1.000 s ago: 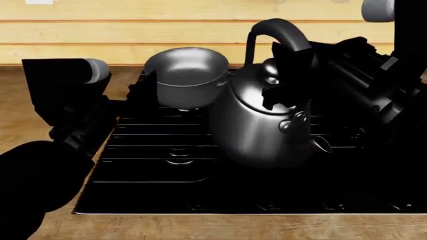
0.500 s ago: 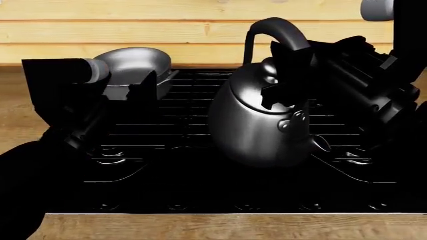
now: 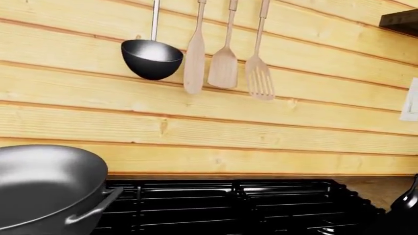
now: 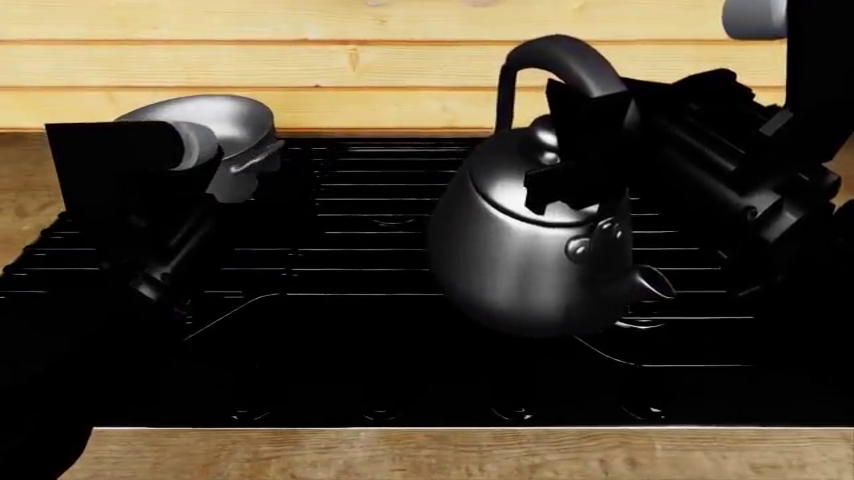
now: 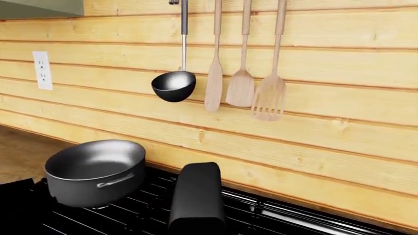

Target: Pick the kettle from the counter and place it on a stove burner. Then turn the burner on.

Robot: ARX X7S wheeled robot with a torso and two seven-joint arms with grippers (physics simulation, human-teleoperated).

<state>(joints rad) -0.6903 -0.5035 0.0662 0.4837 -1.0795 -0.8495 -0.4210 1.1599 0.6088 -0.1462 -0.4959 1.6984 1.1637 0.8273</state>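
Note:
The dark-steel kettle [image 4: 527, 245] hangs over the black stove grates [image 4: 347, 260], slightly tilted, with its spout toward the front right. I cannot tell whether its base touches the grate. My right gripper [image 4: 583, 135] is shut on the kettle's arched black handle [image 5: 197, 196], which fills the middle of the right wrist view. My left gripper [image 4: 220, 170] sits dark at the stove's left side next to the saucepan, and its jaws do not show clearly. The kettle's edge shows in the left wrist view [image 3: 406, 208]. The brown counter [image 4: 467, 455] runs along the front.
An open silver-grey saucepan [image 4: 200, 125] stands on the back left burner and also shows in both wrist views [image 3: 46, 191] [image 5: 98, 171]. A ladle [image 5: 174, 85] and wooden utensils [image 5: 242, 88] hang on the plank wall. Burner knobs [image 4: 514, 412] line the stove front.
The stove and saucepan have slid left in the head view. The kettle has stayed in my right gripper and now hangs further right over the stove.

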